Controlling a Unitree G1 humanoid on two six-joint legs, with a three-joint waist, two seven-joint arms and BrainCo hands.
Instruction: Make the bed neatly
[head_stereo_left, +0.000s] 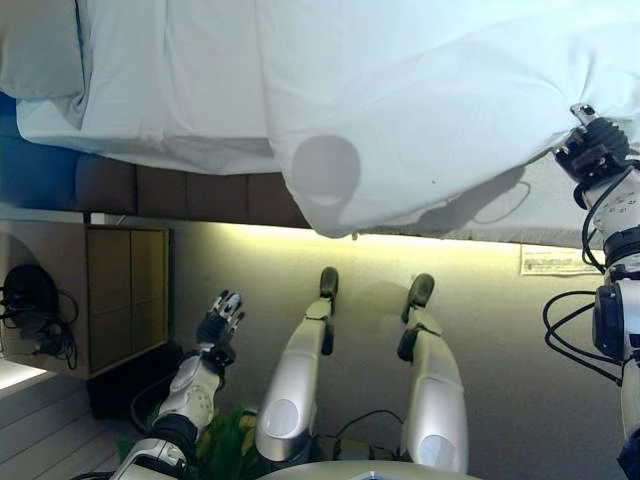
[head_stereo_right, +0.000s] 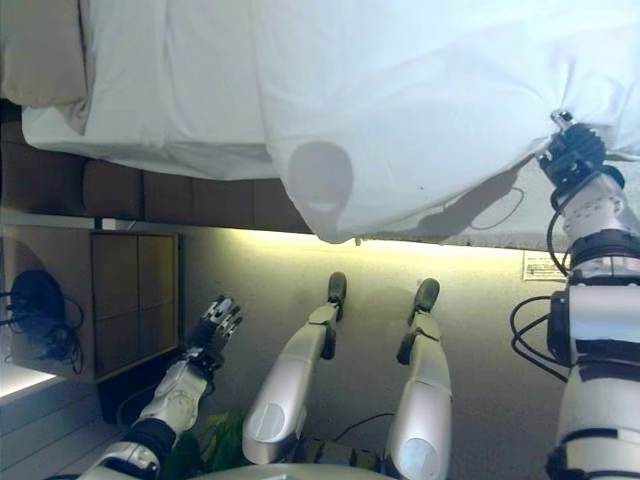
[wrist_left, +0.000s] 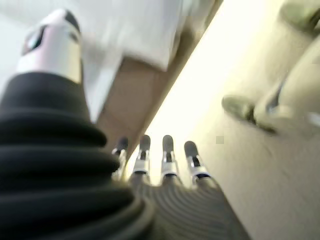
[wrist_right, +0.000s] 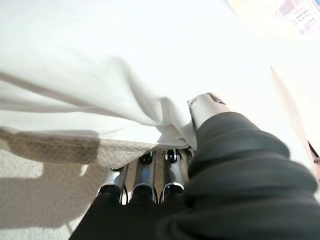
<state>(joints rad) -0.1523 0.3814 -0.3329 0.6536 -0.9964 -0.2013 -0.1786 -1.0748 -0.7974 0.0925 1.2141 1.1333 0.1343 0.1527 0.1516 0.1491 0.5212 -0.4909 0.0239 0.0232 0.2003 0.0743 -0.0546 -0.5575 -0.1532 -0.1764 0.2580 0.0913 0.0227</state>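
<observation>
A white duvet (head_stereo_left: 420, 110) lies over the bed, and one rounded corner of it hangs past the bed's edge toward the floor. My right hand (head_stereo_left: 592, 150) is at the duvet's near edge, shut on a bunched fold of the cloth. The right wrist view shows the cloth (wrist_right: 100, 75) pinched between the thumb and the curled fingers (wrist_right: 145, 175). My left hand (head_stereo_left: 220, 322) hovers low over the floor, well clear of the bed. It is open and holds nothing, and its fingers (wrist_left: 165, 155) are straight in the left wrist view.
A pillow (head_stereo_left: 40, 50) lies at the bed's far left. Under the sheet runs the brown padded bed base (head_stereo_left: 190, 195). A wooden nightstand (head_stereo_left: 125, 290) stands at the left with a black device and its cables (head_stereo_left: 30, 290) on top. A printed sheet (head_stereo_left: 550, 260) lies on the carpet.
</observation>
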